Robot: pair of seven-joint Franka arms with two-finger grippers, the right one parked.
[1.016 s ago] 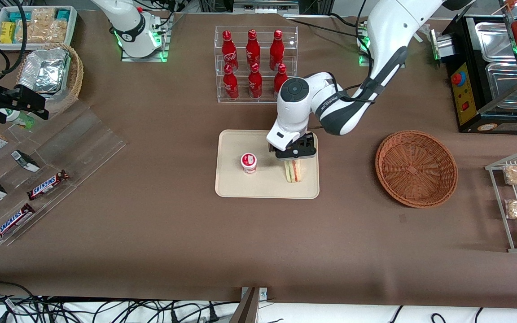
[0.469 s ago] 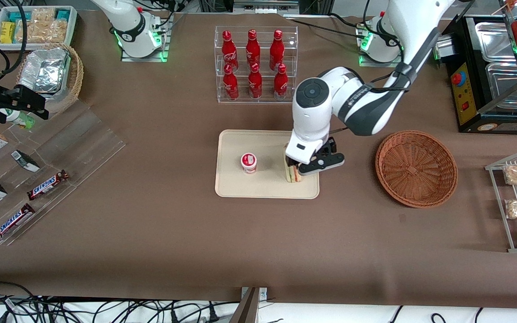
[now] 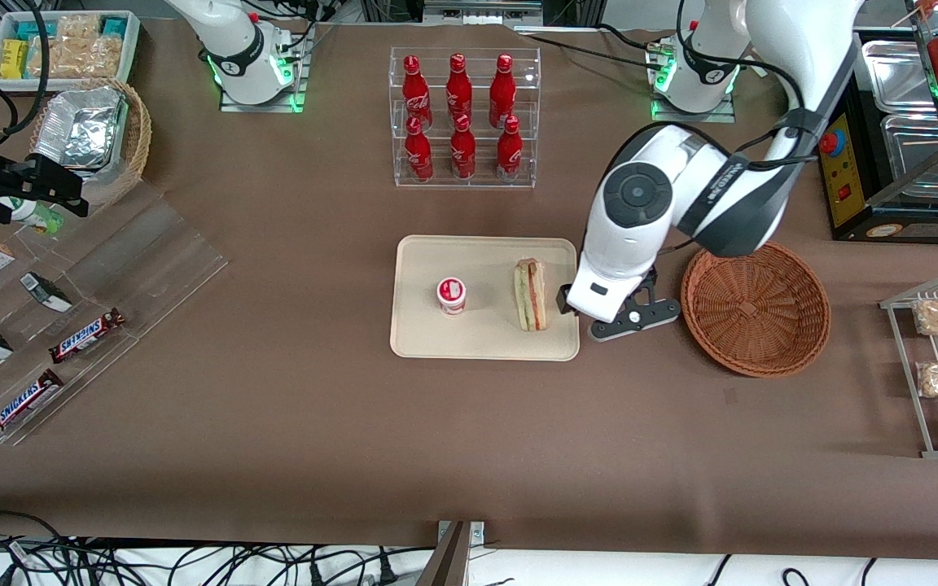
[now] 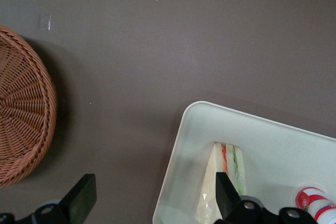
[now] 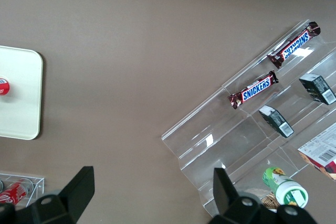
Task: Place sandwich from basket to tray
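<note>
Sandwich (image 3: 531, 295), pale triangular wedge w/ green/red layers, lies on smooth cream tray (image 3: 481, 345) beside red-lidded cup (image 3: 451, 295). Pincer (image 3: 609, 319) open, empty, above brown counter (image 3: 355, 439) btwn tray and woven wicker basket (image 3: 755, 305). Snickers bars (image 3: 87, 334) readable on clear rack.

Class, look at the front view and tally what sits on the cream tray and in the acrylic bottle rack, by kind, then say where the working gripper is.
Sandwich on the tray: 1
Cup on the tray: 1
Red bottles in the rack: 6
Total: 8
The gripper, open, is between the tray and the basket.
</note>
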